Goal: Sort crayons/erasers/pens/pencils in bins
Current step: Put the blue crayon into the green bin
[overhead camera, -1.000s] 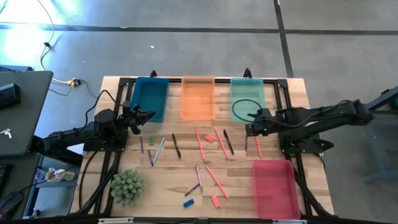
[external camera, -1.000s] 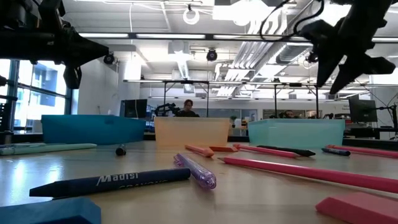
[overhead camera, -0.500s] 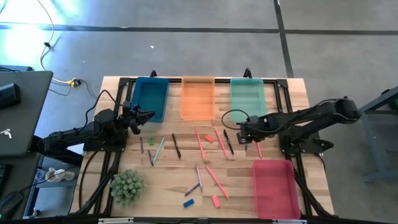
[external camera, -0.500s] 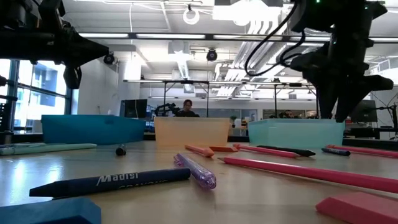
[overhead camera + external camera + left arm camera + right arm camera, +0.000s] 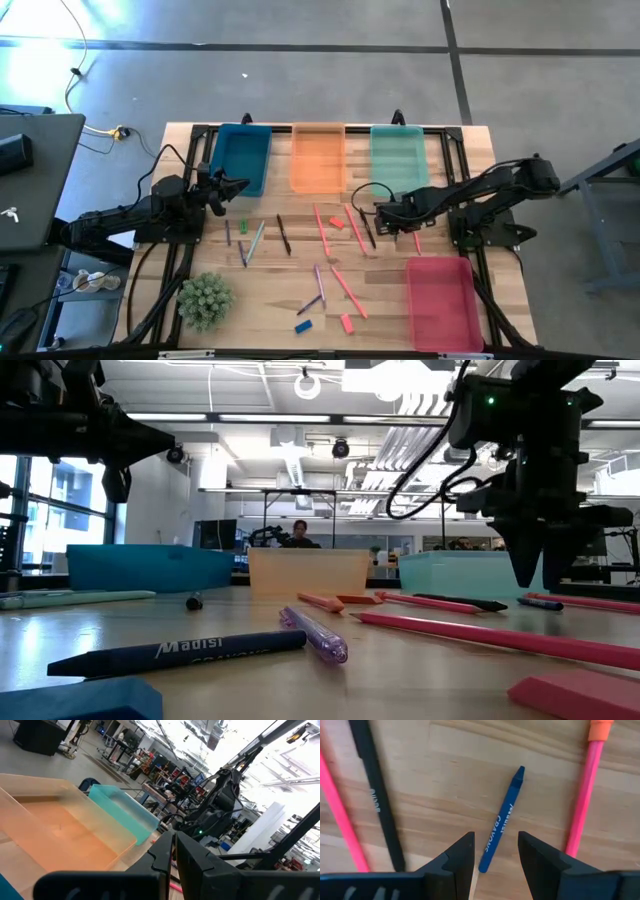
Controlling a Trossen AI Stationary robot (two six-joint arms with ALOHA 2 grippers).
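My right gripper [image 5: 384, 216] [image 5: 495, 856] is open and points down over a short blue crayon [image 5: 502, 823], which lies flat on the wood between a black pen [image 5: 374, 795] and a pink pen [image 5: 583, 790]. Its fingers stand on either side of the crayon's near end without touching it; in the low view the gripper [image 5: 529, 578] hangs just above the table. My left gripper [image 5: 241, 185] [image 5: 174, 851] is shut and empty, held in the air beside the blue bin [image 5: 242, 158]. The orange bin [image 5: 318, 156], teal-green bin [image 5: 398, 155] and pink-red bin [image 5: 441, 300] stand apart.
Pens, pencils and crayons lie scattered over the table's middle [image 5: 322, 232]. Erasers lie loose: a green one [image 5: 243, 227], a pink-red one [image 5: 337, 222], a blue one [image 5: 304, 326] and another pink-red one [image 5: 346, 322]. A green spiky plant [image 5: 205, 300] stands at the near left.
My right gripper has gone toward the table's left edge and down, from beside the teal-green bin to just above the blue crayon, its fingers now pointing straight down.
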